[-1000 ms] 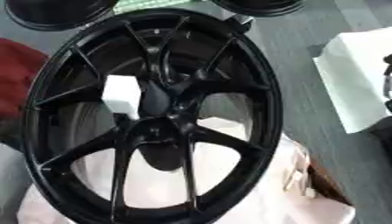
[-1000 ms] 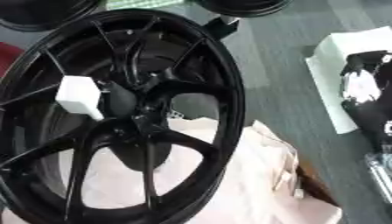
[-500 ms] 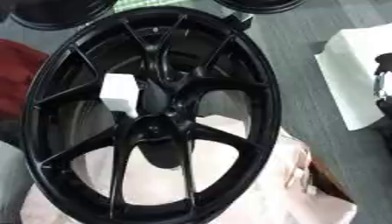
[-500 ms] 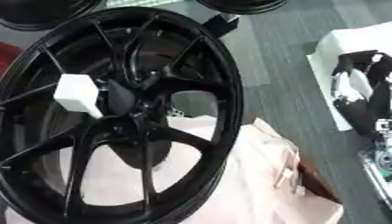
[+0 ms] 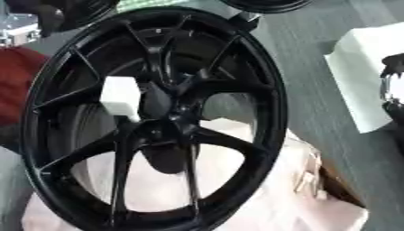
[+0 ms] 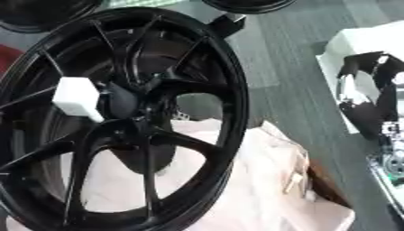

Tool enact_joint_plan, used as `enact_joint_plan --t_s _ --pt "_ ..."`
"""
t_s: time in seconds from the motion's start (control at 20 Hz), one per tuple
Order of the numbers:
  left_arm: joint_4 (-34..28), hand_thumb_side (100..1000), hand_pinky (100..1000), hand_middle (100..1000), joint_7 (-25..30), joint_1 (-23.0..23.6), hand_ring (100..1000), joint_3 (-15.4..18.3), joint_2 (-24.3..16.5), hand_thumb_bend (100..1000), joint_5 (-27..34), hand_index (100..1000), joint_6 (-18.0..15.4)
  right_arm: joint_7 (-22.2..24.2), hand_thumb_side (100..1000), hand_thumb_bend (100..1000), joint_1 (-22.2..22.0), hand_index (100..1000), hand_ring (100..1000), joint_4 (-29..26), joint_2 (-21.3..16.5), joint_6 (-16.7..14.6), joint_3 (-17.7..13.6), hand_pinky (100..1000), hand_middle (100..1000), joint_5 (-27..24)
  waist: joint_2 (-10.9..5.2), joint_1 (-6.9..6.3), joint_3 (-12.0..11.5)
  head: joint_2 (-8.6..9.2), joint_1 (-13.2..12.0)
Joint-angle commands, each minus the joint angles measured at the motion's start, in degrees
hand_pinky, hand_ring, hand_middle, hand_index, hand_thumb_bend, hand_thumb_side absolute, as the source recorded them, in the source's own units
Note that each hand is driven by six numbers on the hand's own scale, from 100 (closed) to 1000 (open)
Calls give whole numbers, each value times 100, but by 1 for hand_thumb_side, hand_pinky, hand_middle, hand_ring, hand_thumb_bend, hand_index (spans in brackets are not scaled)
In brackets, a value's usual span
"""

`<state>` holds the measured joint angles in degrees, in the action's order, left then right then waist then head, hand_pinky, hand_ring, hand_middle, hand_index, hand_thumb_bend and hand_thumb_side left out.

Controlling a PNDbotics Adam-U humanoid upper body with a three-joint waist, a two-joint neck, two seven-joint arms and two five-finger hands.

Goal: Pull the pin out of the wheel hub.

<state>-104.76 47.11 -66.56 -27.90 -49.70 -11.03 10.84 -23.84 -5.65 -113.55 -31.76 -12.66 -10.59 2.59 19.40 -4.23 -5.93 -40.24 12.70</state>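
Observation:
A large black spoked wheel (image 5: 260, 113) stands tilted across the view. A white block-shaped pin (image 5: 120, 95) sticks out of its hub (image 5: 170, 115), just left of centre. My right hand (image 6: 369, 101), black with silver patches, hangs at the right edge over a white box. It is far from the wheel, its fingers are relaxed and it holds nothing. A black and silver part of my left arm (image 5: 20, 30) shows at the upper left corner, and I cannot make out the hand there.
A pale pink cloth (image 6: 260, 180) lies under and beside the wheel's lower half. A white box (image 5: 359, 67) sits at the right on grey floor (image 6: 276, 67). More black wheels (image 6: 245, 4) lie along the top edge. A dark red thing (image 5: 16, 81) shows at the left.
The pin has stayed in the hub. My right hand has shifted slightly at the right edge. A silver part has come into the upper left corner of the left eye view.

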Motion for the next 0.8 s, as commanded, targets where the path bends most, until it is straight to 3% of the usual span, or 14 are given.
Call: enact_joint_plan --t_s 0.05,0.4,0.8 --pt "-95 811 835 749 -36 -222 786 -97 6 100 38 881 235 0 420 100 22 627 712 -104 -188 12 -33 801 584 -5 -140 9 1 -42 -44" --pt "-134 826 844 762 25 -553 797 -427 274 100 62 893 533 35 423 100 35 627 712 -104 -187 27 -15 802 583 -28 -145 8 13 -35 -95" --pt "-776 789 862 790 59 -566 825 -494 166 100 38 904 912 74 435 100 65 627 713 -104 -161 58 18 803 585 -33 -102 -16 36 6 -151"
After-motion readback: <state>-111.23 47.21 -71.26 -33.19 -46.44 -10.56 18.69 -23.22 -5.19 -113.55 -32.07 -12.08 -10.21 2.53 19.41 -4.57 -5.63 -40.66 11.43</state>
